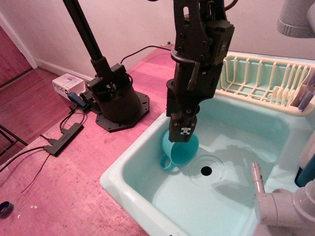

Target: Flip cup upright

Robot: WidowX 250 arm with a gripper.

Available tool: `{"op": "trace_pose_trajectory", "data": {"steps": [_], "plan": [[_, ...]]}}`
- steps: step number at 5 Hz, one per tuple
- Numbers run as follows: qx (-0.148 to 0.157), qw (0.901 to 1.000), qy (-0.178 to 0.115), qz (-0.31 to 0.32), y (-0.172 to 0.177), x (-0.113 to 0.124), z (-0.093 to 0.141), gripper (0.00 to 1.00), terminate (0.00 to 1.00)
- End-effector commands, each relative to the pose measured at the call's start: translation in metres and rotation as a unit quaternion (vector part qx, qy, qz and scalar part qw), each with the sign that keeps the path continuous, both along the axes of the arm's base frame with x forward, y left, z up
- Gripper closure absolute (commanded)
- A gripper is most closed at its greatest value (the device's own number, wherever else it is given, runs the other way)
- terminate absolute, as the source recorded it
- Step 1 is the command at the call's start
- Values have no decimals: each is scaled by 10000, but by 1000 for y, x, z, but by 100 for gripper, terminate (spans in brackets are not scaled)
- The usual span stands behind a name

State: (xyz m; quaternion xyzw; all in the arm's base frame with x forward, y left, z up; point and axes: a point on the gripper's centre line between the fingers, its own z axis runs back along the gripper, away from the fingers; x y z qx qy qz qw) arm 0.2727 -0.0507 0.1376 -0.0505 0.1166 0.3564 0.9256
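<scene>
Down in your pale mint sink basin [147, 196] the teal cup [178, 151] sits directly under your gripper [182, 133], handle toward the near wall, drain hole [206, 170] just beyond the jaws' right, dish rack [261, 81] well behind them, and whether they're clenched or released I can't tell.

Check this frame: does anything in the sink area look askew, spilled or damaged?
Nothing stands out. The cup sits in the sink basin near the drain, its handle toward the camera, with the gripper right over its rim. No spill or damage is visible. The dish rack sits squarely beside the basin.
</scene>
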Motion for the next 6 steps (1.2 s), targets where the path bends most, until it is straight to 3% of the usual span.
{"op": "trace_pose_trajectory", "data": {"steps": [1, 3, 4, 6], "plan": [[0, 10000, 0, 0, 0, 0, 0, 0, 0], [492, 9971, 512, -266, 0, 32, 13, 0, 0], [507, 9954, 706, -407, -3, 40, 4, 0, 0], [248, 9942, 974, -371, -8, 24, -20, 0, 0]]}}
